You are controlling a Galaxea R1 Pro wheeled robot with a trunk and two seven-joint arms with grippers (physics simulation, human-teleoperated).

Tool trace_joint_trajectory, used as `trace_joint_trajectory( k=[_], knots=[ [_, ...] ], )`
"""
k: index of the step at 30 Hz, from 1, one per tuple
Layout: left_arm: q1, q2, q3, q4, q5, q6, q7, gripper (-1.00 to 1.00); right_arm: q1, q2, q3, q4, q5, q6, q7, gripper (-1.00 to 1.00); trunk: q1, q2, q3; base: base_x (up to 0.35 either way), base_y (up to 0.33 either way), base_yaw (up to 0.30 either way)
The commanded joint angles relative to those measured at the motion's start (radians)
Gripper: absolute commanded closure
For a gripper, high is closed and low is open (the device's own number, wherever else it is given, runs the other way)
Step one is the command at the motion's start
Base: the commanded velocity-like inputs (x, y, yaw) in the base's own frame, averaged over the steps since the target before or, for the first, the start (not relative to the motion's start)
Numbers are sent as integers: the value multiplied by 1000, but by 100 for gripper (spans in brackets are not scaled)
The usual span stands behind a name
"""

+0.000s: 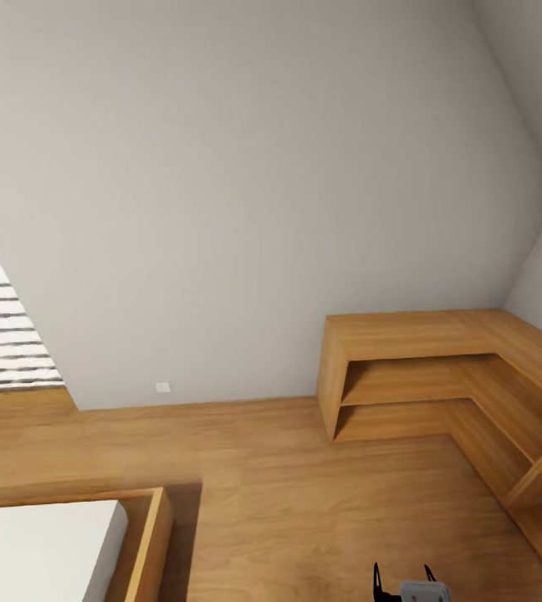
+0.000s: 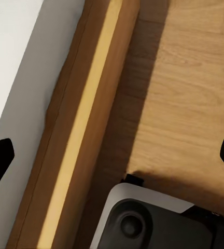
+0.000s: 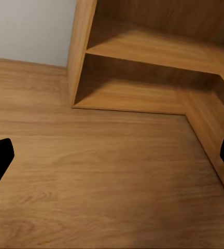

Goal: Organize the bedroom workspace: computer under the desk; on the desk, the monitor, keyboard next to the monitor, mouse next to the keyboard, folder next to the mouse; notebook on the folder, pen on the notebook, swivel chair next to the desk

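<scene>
I'm facing a low wood shelf unit (image 1: 438, 376) in the room's corner, bed frame (image 1: 150, 535) near my left. Left pincer (image 2: 112, 155) and right pincer (image 3: 112, 155) both spread, empty. No task things here, so I judge everything remains.

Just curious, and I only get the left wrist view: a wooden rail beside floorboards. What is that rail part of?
Observer: A bed frame; the head view shows its white mattress inside.
Operator: Any furniture ahead?
Observer: A low light-wood corner shelf unit stands against the wall.
Operator: Is the other arm carrying something?
Observer: No. In the right wrist view the right end effector is open with nothing between its fingers, facing that shelf unit.
</scene>
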Motion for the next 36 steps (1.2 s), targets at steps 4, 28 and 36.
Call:
trace_joint_trajectory(
  k=[4,28,36],
  knots=[
    [0,1,-8,-2,6,-2,8,-100,-1,0,9,2,-3,-2,-6,-100,1,-2,3,324,0,-179],
    [0,0,-8,-1,6,-2,8,-100,-1,-1,9,2,-3,-2,-4,-100,1,-2,30,314,0,-180],
    [0,-2,-8,-1,6,-2,7,-100,-1,-1,9,2,-2,-2,-4,-100,1,-2,39,46,0,-185]
  ],
)
